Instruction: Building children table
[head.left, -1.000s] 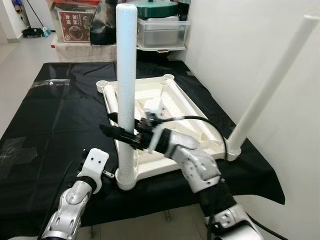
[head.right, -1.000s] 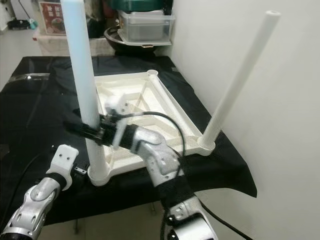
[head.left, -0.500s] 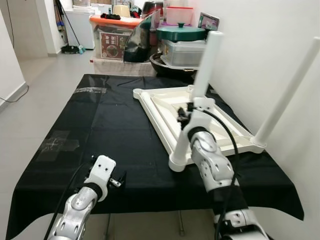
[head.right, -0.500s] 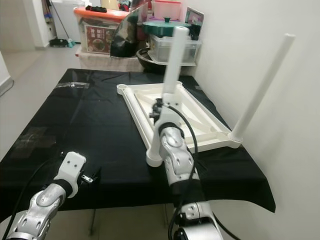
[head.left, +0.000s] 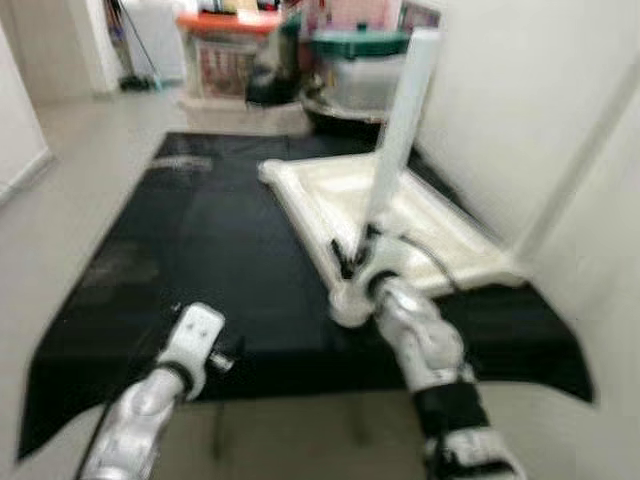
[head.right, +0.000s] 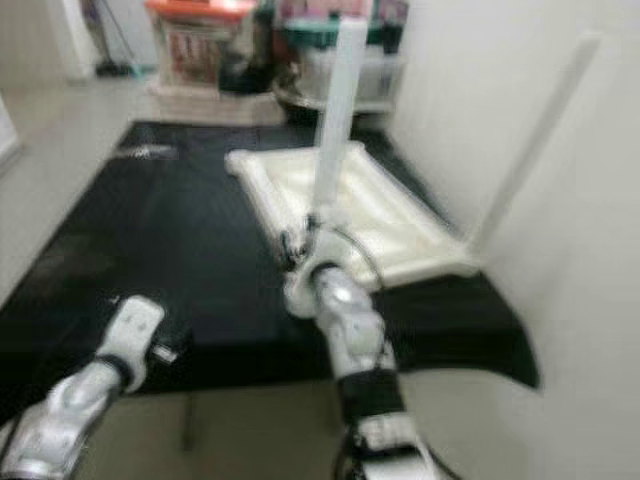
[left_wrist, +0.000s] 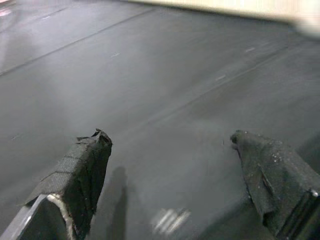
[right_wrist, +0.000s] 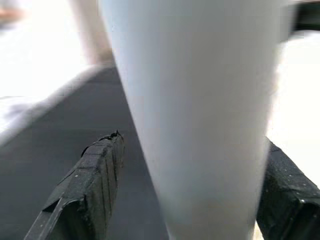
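Standing up from the near corner of the upside-down white tabletop is a long white leg, and its long side points almost straight up with a small lean away from the robot. The tabletop lies flat on a table with a black cloth over it, close to the wall on the robot's right. Both eye views are blurry now, so the small parts are hard to make out. A 2nd leg at the near right corner leans toward the wall and nearly melts into it. The boxes at the back are only smudges of colour.

The right pincer is low on the near leg, and in the right wrist view its 2 black fingers sit on either side of the leg, spread just wider than it; whether they squeeze it cannot be told. The left pincer is released, fingers wide apart above the bare black cloth, near the table's front edge.

Half a second ago the pictures were sharp, and the whole scene sat a little differently, because the camera moved.
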